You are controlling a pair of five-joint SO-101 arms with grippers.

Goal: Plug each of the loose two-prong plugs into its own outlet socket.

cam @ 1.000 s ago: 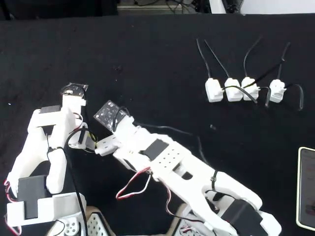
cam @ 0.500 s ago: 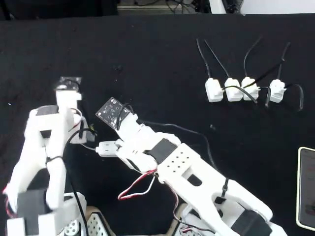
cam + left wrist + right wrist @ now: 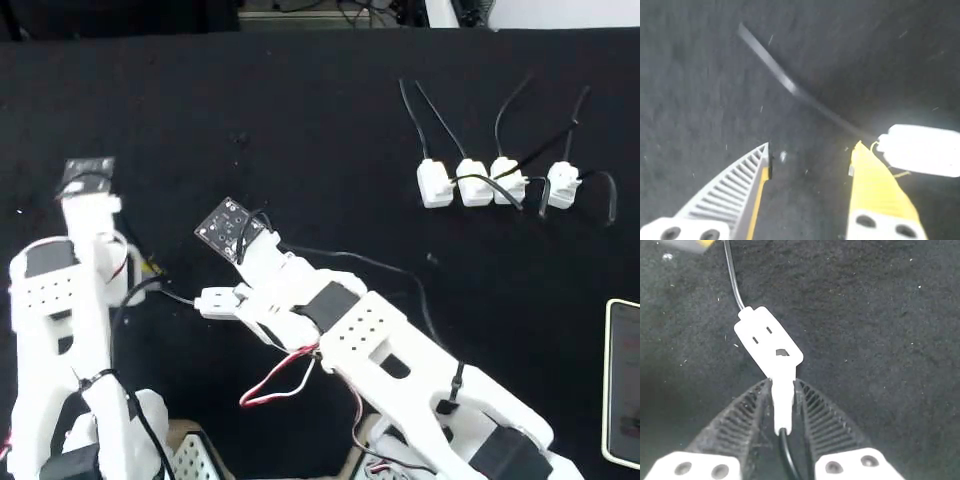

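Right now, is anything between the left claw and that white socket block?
Nothing visible. The open left claw hangs over bare black cloth, the white socket block just beside its yellow finger; the right claw grips the plug.

black table, white device at edge

Black cloth table, cables beyond its far edge, flat device at right

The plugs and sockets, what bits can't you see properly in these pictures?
Right wrist view: the plug hides its prongs where it meets the socket block.
Left wrist view: the white piece is blurred and cut off by the edge.
High view: the four white pieces are too small to tell plugs from sockets.
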